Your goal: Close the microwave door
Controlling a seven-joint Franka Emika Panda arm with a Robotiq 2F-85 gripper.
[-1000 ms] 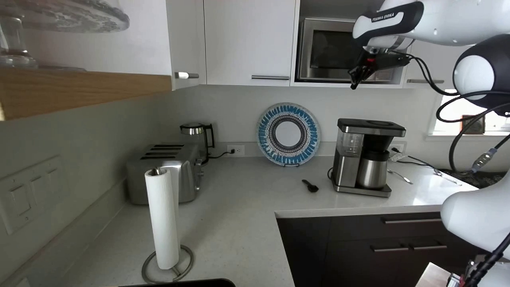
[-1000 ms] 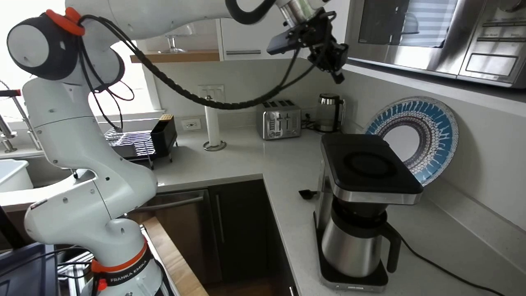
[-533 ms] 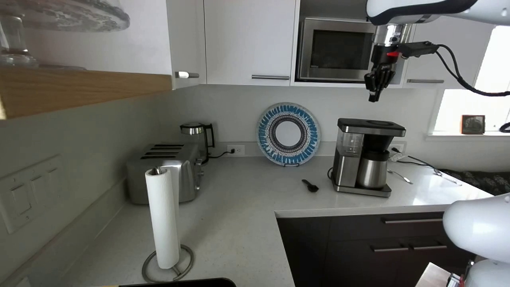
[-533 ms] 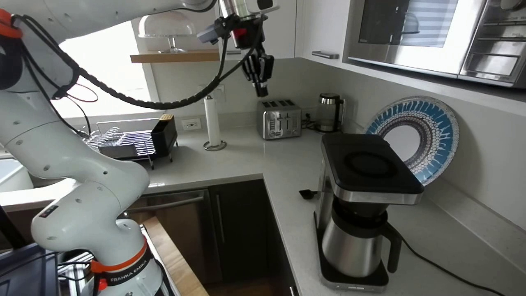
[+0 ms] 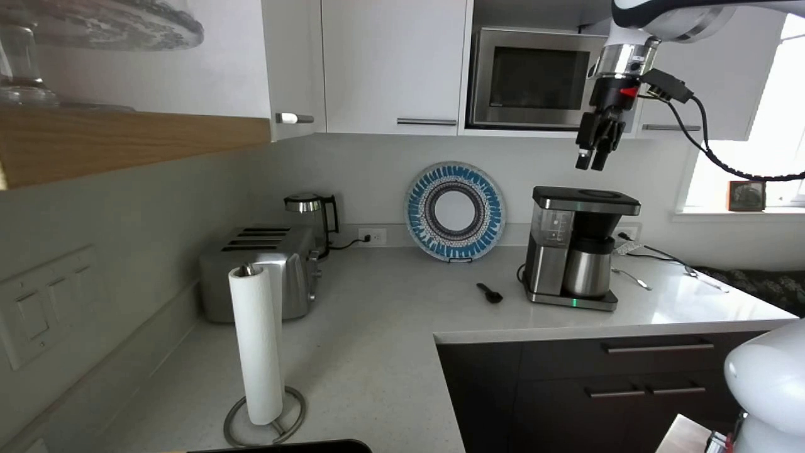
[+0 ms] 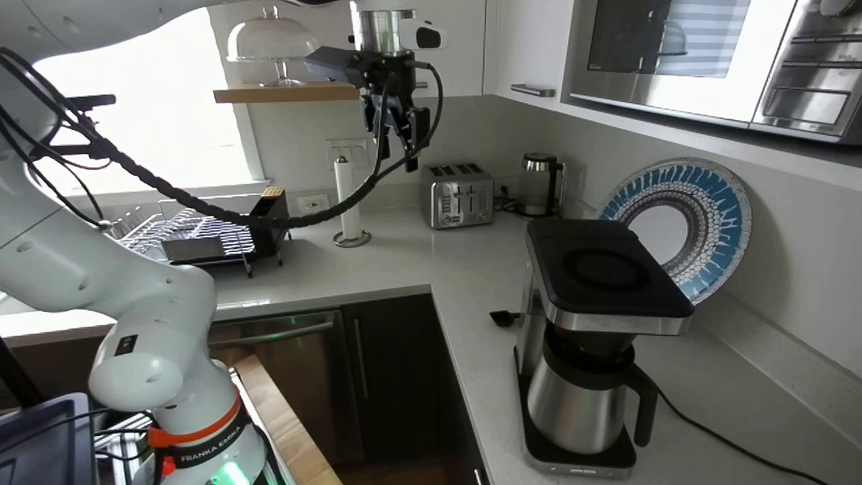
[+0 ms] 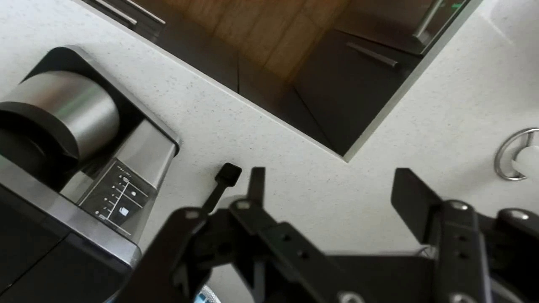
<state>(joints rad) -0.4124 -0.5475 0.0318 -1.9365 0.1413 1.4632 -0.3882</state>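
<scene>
The microwave [image 6: 808, 87] sits in a white wall cabinet, in view in both exterior views. Its microwave door [image 5: 534, 75], a dark window in a silver frame, lies flush with the front beside the control panel. My gripper [image 5: 590, 162] hangs pointing down, lower than the microwave and over toward its right end in that exterior view, apart from the door. From the wrist, the gripper [image 7: 329, 181] shows its two black fingers [image 7: 414, 202] spread wide with only countertop behind the gap. The microwave is out of the wrist view.
Under the gripper stands a coffee maker [image 5: 604, 207], with a black scoop [image 7: 227, 174] lying beside it. A round blue plate [image 5: 456, 176] leans on the wall. Toaster [image 6: 458, 195], paper towel roll [image 5: 258, 346] and dish rack [image 6: 195, 246] occupy the counter. A wooden shelf [image 6: 289, 93] juts out.
My gripper has drawn back from in front of the microwave, dropped lower and turned to point down. Its jaws have opened. A green light now glows at the robot's base. The microwave door has not moved.
</scene>
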